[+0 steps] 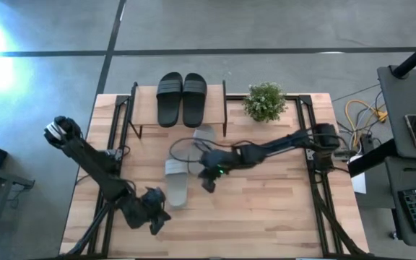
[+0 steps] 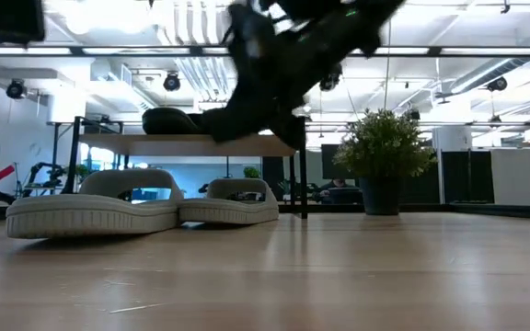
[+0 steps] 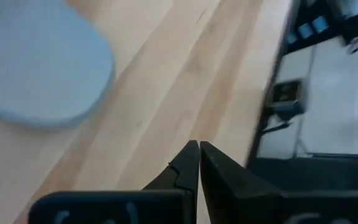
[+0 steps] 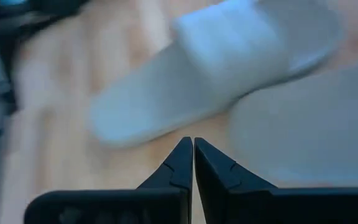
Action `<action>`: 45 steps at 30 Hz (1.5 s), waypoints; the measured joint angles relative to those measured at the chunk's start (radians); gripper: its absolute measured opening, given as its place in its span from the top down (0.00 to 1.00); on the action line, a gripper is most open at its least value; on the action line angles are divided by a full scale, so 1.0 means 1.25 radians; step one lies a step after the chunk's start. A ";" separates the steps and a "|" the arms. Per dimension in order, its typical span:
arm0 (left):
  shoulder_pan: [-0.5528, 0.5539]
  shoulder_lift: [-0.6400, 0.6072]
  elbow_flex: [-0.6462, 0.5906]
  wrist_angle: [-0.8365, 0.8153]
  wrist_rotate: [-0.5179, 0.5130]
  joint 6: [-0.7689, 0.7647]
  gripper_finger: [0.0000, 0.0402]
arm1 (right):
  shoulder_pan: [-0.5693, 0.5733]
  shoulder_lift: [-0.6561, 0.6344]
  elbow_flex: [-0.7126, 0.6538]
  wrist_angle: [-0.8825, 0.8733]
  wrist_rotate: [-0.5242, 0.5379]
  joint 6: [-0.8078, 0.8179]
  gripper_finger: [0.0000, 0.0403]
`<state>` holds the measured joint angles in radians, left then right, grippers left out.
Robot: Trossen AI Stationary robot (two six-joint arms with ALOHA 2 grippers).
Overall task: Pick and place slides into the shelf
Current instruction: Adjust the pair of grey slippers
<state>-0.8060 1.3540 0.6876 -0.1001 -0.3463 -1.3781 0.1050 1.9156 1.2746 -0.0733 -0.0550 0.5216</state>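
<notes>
wooden tabletop under both arms, concrete floor round it, open lab space behind in the low view. shelf sits at the far edge beyond the right gripper, black slides already paired on its top board, toes out, so that half looks done. potted plant just beside the shelf, not in play

right gripper hangs over the table middle, fingers pressed together, nothing between them. both light grey slides are right by it: nearer grey slide lies flat just beside the gripper, farther grey slide between the gripper and the shelf front. right wrist view has both close ahead of the tips, one overlapping the other's edge, which will likely make a clean strap grab awkward

left gripper is moving above the table near the front table edge, fingers closed and empty, nearer grey slide just ahead of it

judgement: grey pair still to go; right needs to open before dropping on a strap
</notes>
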 joint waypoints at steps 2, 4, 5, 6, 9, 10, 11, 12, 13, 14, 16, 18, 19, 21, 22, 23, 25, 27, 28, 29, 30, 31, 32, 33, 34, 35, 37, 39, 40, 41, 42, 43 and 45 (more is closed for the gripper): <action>-0.016 0.031 -0.002 -0.001 -0.003 -0.016 1.00 | -0.024 0.035 0.050 -0.053 0.013 -0.019 0.98; -0.028 0.060 -0.003 0.023 -0.004 -0.024 1.00 | -0.044 0.071 0.079 -0.102 0.011 -0.020 0.98; -0.033 0.075 -0.003 0.030 -0.005 -0.024 1.00 | -0.052 0.087 0.090 -0.097 0.008 -0.020 0.98; -0.035 0.088 -0.005 0.043 -0.006 -0.024 1.00 | -0.058 0.100 0.094 -0.099 0.005 -0.020 0.98; -0.036 0.121 -0.007 0.080 -0.014 -0.024 1.00 | -0.068 0.139 0.115 -0.106 0.003 -0.020 0.98; -0.036 0.131 -0.008 0.092 -0.025 -0.023 1.00 | -0.069 0.144 0.118 -0.117 0.002 -0.020 0.98; -0.036 0.139 -0.007 0.102 -0.029 -0.024 1.00 | -0.069 0.152 0.122 -0.134 0.003 -0.021 0.98; -0.036 0.145 -0.007 0.102 -0.044 -0.024 1.00 | -0.069 0.160 0.128 -0.131 0.003 -0.024 0.98; -0.037 0.150 -0.007 0.103 -0.059 -0.024 1.00 | -0.069 0.162 0.129 -0.124 0.003 -0.027 0.98; -0.037 0.154 -0.008 0.109 -0.066 -0.023 1.00 | -0.068 0.163 0.129 -0.131 0.003 -0.031 0.98; -0.036 0.158 -0.013 0.113 -0.084 -0.023 1.00 | -0.061 0.163 0.128 -0.132 0.005 -0.038 0.98; -0.035 0.158 -0.022 0.110 -0.110 -0.024 1.00 | -0.053 0.162 0.128 -0.151 0.006 -0.041 0.98; -0.033 0.158 -0.028 0.112 -0.121 -0.024 1.00 | -0.049 0.161 0.129 -0.166 0.006 -0.041 0.98; -0.028 0.155 -0.042 0.108 -0.144 -0.024 1.00 | -0.040 0.159 0.133 -0.193 0.006 -0.044 0.98; -0.024 0.154 -0.047 0.108 -0.149 -0.024 1.00 | -0.035 0.159 0.135 -0.204 0.005 -0.044 0.98; -0.019 0.152 -0.051 0.108 -0.149 -0.024 1.00 | -0.030 0.159 0.136 -0.210 0.006 -0.045 0.98; -0.013 0.150 -0.055 0.109 -0.149 -0.024 1.00 | -0.018 0.157 0.136 -0.214 0.007 -0.050 0.98; -0.009 0.149 -0.056 0.111 -0.148 -0.025 1.00 | -0.010 0.150 0.134 -0.211 0.006 -0.050 0.98; -0.009 0.148 -0.057 0.116 -0.148 -0.026 1.00 | -0.006 0.144 0.134 -0.200 0.006 -0.051 0.98; -0.009 0.148 -0.056 0.122 -0.147 -0.030 1.00 | -0.004 0.135 0.133 -0.186 0.008 -0.055 0.98; -0.009 0.147 -0.053 0.122 -0.147 -0.040 1.00 | -0.003 0.124 0.133 -0.175 0.015 -0.060 0.98; -0.009 0.146 -0.051 0.124 -0.147 -0.048 1.00 | -0.002 0.108 0.133 -0.163 0.017 -0.062 0.98; -0.009 0.146 -0.048 0.132 -0.147 -0.052 1.00 | -0.004 0.092 0.134 -0.158 0.023 -0.063 0.98; -0.009 0.146 -0.045 0.139 -0.147 -0.054 1.00 | -0.008 0.077 0.135 -0.158 0.034 -0.064 0.98; -0.008 0.146 -0.039 0.146 -0.147 -0.055 1.00 | -0.013 0.061 0.135 -0.164 0.045 -0.065 0.98; -0.008 0.146 -0.034 0.153 -0.147 -0.053 1.00 | -0.016 0.048 0.134 -0.172 0.055 -0.071 0.98; -0.008 0.146 -0.021 0.159 -0.146 -0.046 1.00 | -0.017 0.023 0.132 -0.180 0.075 -0.092 0.98; -0.008 0.146 -0.007 0.159 -0.146 -0.042 1.00 | -0.015 -0.012 0.132 -0.205 0.086 -0.105 0.98; -0.009 0.146 -0.001 0.159 -0.146 -0.035 1.00 | -0.014 -0.030 0.132 -0.220 0.090 -0.108 0.98; -0.009 0.146 0.002 0.159 -0.145 -0.027 1.00 | -0.012 -0.047 0.133 -0.244 0.098 -0.110 0.98; -0.010 0.147 0.005 0.159 -0.145 -0.022 1.00 | -0.011 -0.063 0.133 -0.276 0.104 -0.110 0.98; -0.010 0.151 0.006 0.161 -0.146 -0.021 1.00 | -0.009 -0.077 0.130 -0.309 0.116 -0.110 0.98; -0.010 0.161 0.006 0.154 -0.146 -0.023 1.00 | -0.002 -0.097 0.123 -0.365 0.143 -0.110 0.98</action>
<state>-0.8181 1.5553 0.6949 0.0919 -0.5289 -1.4070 0.1030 1.7946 1.4283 -0.5301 0.1235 0.3841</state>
